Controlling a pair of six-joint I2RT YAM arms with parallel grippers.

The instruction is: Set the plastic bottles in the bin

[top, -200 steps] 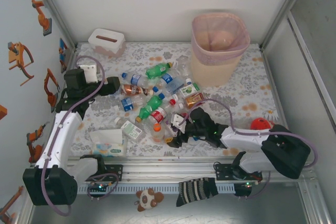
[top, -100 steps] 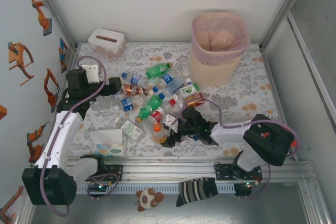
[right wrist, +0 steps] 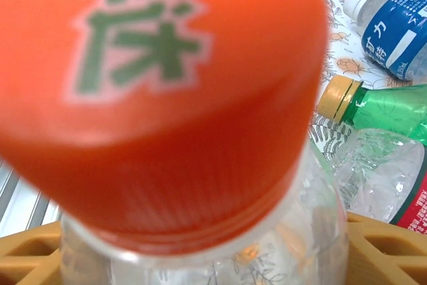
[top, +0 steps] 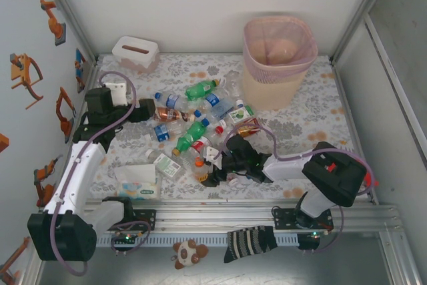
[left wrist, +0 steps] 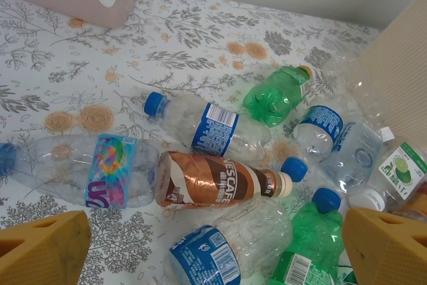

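Several plastic bottles (top: 200,121), green and clear, lie in a heap mid-table. The beige bin (top: 270,91) with its pink liner stands behind them at the right. My right gripper (top: 212,168) is low at the heap's near edge, around a clear orange-capped bottle (top: 199,163). In the right wrist view that bottle (right wrist: 200,98) is very close, and the yellow fingers (right wrist: 390,251) lie against both its sides. My left gripper (left wrist: 213,251) hangs open at the heap's left end, above a blue-labelled clear bottle (left wrist: 227,245) and a brown bottle (left wrist: 220,181).
A white tissue box (top: 135,53) sits at the back left. A soft tissue pack (top: 139,181) lies near the front left. A striped sock (top: 250,241) and a plush toy (top: 189,253) lie in front of the rail. The bin's wall (left wrist: 400,71) rises at the left wrist view's right edge.
The right arm has swung left and reached into the heap's near edge. Its jaws have narrowed around the orange-capped bottle. The left arm has barely moved.
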